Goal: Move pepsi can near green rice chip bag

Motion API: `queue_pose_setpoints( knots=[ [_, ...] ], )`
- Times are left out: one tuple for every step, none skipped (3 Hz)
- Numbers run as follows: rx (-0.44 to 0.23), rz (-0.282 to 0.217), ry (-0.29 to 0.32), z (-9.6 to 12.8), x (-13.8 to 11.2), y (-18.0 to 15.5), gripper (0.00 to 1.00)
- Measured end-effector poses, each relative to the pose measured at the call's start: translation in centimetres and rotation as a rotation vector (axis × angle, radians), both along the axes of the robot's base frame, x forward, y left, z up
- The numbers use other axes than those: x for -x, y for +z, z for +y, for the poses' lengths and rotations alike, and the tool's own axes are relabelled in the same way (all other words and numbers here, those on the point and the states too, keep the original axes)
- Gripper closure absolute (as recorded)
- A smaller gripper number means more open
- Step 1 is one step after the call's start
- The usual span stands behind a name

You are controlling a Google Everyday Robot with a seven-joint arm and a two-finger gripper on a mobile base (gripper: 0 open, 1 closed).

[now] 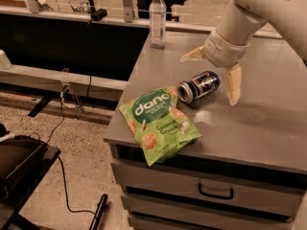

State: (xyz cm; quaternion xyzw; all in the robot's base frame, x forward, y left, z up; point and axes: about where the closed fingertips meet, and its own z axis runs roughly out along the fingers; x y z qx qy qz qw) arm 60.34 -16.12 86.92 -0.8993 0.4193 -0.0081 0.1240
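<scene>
Toward the lower left of the table (268,123) lies the green rice chip bag (160,126). The pepsi can (199,86) rests on its side just beside the bag's upper right corner. Over it the pincer (208,78) hangs spread wide, holding nothing, and a brushing finger could roll the can away.

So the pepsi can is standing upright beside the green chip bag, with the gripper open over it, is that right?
Not quite. The pepsi can is lying on its side, not standing upright; the camera view shows its silver end turned toward the green rice chip bag. The rest holds: the can is beside the bag, and the gripper is open over it.
</scene>
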Motion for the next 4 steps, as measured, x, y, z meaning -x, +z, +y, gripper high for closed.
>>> queue_pose_setpoints(
  knots=[
    [-0.016,-0.016,-0.042,-1.0,-0.2,0.8,0.00],
    [-0.090,-0.049,-0.143,-3.1,-1.0,1.8,0.00],
    [-0.135,-0.067,-0.230,-4.7,-1.4,2.6,0.00],
    [-0.138,-0.067,-0.236,-4.7,-1.4,2.7,0.00]
  ],
)
